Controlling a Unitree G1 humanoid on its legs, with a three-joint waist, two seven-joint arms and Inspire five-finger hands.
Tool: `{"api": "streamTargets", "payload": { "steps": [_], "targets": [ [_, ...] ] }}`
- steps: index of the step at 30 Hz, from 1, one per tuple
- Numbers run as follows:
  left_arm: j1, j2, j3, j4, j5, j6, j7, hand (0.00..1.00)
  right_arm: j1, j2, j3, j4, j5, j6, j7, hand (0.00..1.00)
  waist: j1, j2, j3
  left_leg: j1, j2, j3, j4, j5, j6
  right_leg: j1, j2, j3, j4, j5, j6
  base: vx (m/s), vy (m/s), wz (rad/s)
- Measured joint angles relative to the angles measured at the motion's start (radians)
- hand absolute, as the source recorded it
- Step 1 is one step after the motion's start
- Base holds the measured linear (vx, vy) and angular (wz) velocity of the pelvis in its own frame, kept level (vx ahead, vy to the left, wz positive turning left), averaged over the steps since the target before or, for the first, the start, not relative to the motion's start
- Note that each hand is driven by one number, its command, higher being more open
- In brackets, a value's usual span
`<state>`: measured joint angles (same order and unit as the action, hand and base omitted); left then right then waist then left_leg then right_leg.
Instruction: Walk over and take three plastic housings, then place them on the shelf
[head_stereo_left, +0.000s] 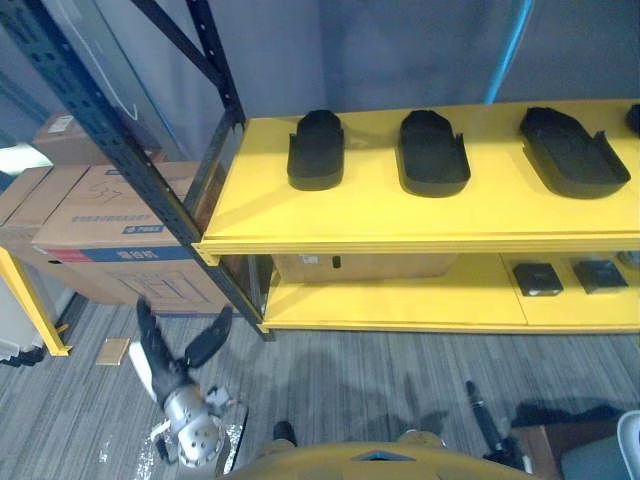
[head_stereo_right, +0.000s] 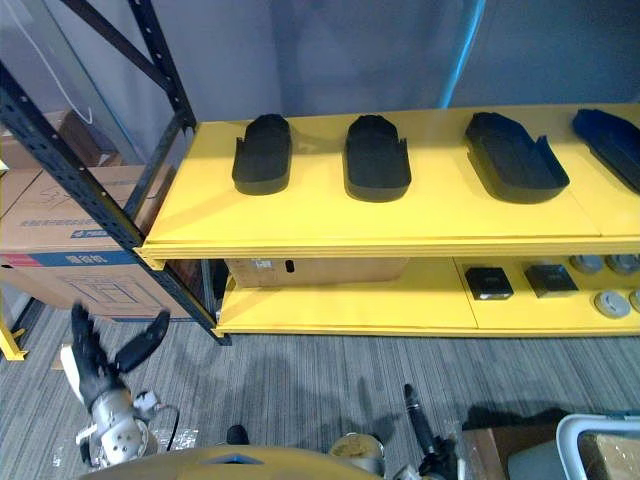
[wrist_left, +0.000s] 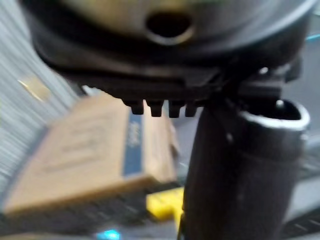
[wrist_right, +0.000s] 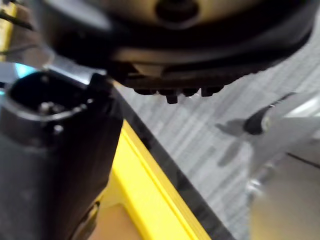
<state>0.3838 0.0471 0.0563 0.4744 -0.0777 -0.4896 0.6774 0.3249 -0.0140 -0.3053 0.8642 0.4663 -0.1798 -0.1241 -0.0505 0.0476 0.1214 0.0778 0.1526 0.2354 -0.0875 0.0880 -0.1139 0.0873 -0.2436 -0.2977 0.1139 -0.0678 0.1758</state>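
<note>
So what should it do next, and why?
Probably just let the left hand settle at its side. It is held out well above the floor, open and empty, and four black plastic housings already lie in a row on the yellow shelf, so the placing looks done.

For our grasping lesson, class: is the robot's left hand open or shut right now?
Open. The left hand shows two fingers spread wide, with nothing held between them.

Yellow shelf (head_stereo_left: 400, 215), top board: black plastic housings (head_stereo_left: 433, 152) in row, apart
</note>
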Motion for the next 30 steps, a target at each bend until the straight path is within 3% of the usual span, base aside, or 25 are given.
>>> {"api": "streamTargets", "payload": {
  "steps": [3,6,8,10,13,14,17,21,26,28,30],
  "targets": [
    [0.001,-0.001,0.058,0.224,-0.001,0.036,0.018,1.0,-0.038,0.009,-0.053,0.109,0.02,0.1,0.076,1.0,0.031,-0.033,-0.012,0.002,-0.002,-0.005,-0.001,0.0,-0.002,0.018,0.001,-0.006,-0.02,0.004,-0.001,0.01,0.01,0.11],
    [0.0,0.0,0.121,0.334,-0.019,0.064,0.01,1.0,-0.051,0.016,-0.086,0.155,0.008,0.172,0.121,1.0,0.052,-0.067,-0.012,0.007,-0.004,-0.008,-0.001,0.0,-0.006,0.041,0.004,-0.014,-0.051,0.017,-0.002,0.02,0.01,0.06],
    [-0.003,0.001,0.146,0.343,-0.043,0.097,-0.021,1.0,-0.069,0.018,-0.086,0.163,0.007,0.177,0.125,1.0,0.05,-0.078,-0.009,0.02,-0.004,-0.003,-0.001,-0.004,-0.01,0.055,0.006,-0.012,-0.062,0.021,-0.003,0.01,0.015,-0.11],
    [-0.01,0.001,0.146,0.345,-0.055,0.114,-0.055,1.0,-0.097,0.017,-0.085,0.159,-0.002,0.151,0.12,1.0,0.05,-0.075,-0.009,0.033,-0.003,0.014,-0.002,-0.01,-0.013,0.058,0.006,0.002,-0.067,0.025,-0.005,-0.02,0.022,-0.22],
    [-0.061,-0.001,0.15,0.372,-0.164,0.145,-0.103,1.0,-0.096,0.025,-0.033,0.008,-0.02,0.05,0.034,1.0,0.046,-0.059,-0.008,0.03,-0.002,0.024,-0.002,-0.02,-0.01,0.053,0.006,0.005,-0.072,0.026,-0.007,-0.04,0.016,-0.11],
    [-0.071,-0.004,0.154,0.374,-0.191,0.146,-0.111,1.0,-0.089,0.027,-0.021,-0.087,-0.022,0.026,-0.004,1.0,0.044,-0.051,-0.007,0.025,-0.001,0.027,-0.002,-0.021,-0.01,0.05,0.007,0.005,-0.079,0.025,-0.007,-0.02,0.016,-0.06],
    [-0.074,-0.008,0.188,0.365,-0.241,0.147,-0.123,1.0,-0.071,0.021,-0.022,-0.452,-0.137,-0.123,-0.167,1.0,0.043,-0.037,-0.004,0.0,-0.005,0.026,-0.002,-0.023,-0.007,0.033,0.007,0.003,-0.093,0.024,-0.009,0.04,0.011,0.05],
    [-0.046,0.009,0.239,0.358,-0.276,0.163,-0.124,1.0,-0.088,-0.059,-0.101,-0.764,-0.268,-0.267,-0.245,1.0,0.046,-0.059,0.007,-0.002,-0.004,0.017,0.002,-0.018,-0.011,0.034,0.011,0.003,-0.088,0.039,0.005,0.11,-0.014,0.07],
    [-0.025,0.01,0.239,0.357,-0.267,0.173,-0.171,1.0,-0.262,-0.287,-0.214,-0.965,-0.301,-0.302,-0.189,1.0,0.035,-0.105,0.033,-0.001,0.0,0.018,0.004,-0.016,-0.011,0.037,0.015,0.005,-0.088,0.051,0.003,0.09,-0.014,-0.01],
    [-0.029,0.01,0.239,0.357,-0.261,0.185,-0.193,1.0,-0.359,-0.391,-0.193,-0.981,-0.299,-0.302,-0.128,1.0,0.028,-0.122,0.036,-0.002,-0.001,0.014,0.004,-0.016,-0.011,0.038,0.016,0.004,-0.088,0.053,0.0,0.02,-0.003,0.0],
    [-0.034,0.012,0.239,0.357,-0.223,0.187,-0.222,1.0,-0.504,-0.543,-0.088,-0.99,-0.293,-0.268,-0.019,1.0,0.027,-0.129,0.036,-0.004,-0.001,0.002,0.003,-0.017,-0.012,0.039,0.016,-0.001,-0.084,0.054,-0.001,-0.01,-0.005,0.08]
  ]
}}
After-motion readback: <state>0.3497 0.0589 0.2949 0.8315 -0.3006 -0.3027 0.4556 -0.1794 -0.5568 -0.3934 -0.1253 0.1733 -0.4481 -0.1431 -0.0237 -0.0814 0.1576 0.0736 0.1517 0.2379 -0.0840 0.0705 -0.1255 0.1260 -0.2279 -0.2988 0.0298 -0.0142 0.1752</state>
